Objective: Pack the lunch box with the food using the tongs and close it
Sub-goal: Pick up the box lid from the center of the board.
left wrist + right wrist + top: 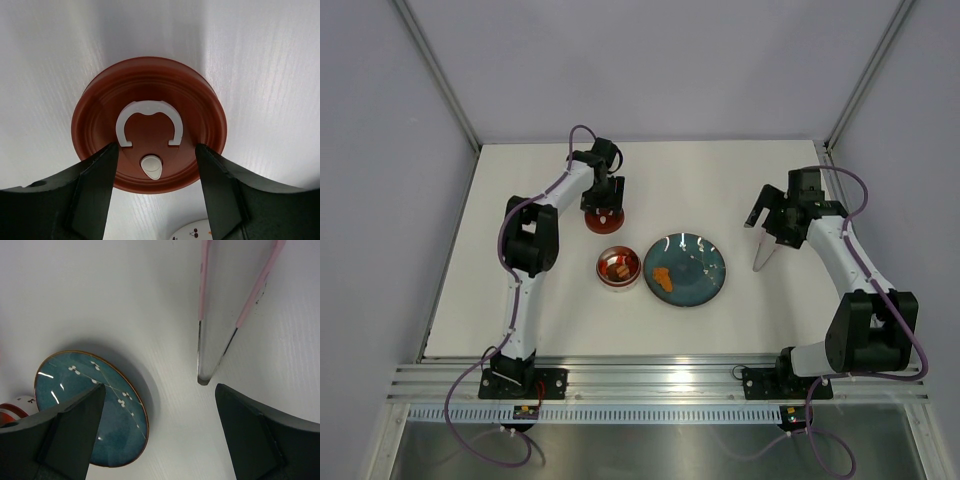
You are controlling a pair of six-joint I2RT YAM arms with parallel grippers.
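The dark red lid [149,95] with its white loop [149,117] lies flat on the table behind the lunch box [619,267]. My left gripper [156,170] hangs over the lid, open, one finger on each side of the loop's near end. The lunch box holds several red and brown pieces of food [618,268]. One orange piece [661,280] lies on the teal plate [700,262]. The pink tongs [215,315] lie on the table right of the plate, joined at the silver end. My right gripper [160,405] is open above them, holding nothing.
The teal plate [115,415] sits between the lunch box and the tongs [761,256]. The lunch box's white, cherry-printed side [192,231] shows at the bottom of the left wrist view. Grey walls enclose the white table on three sides.
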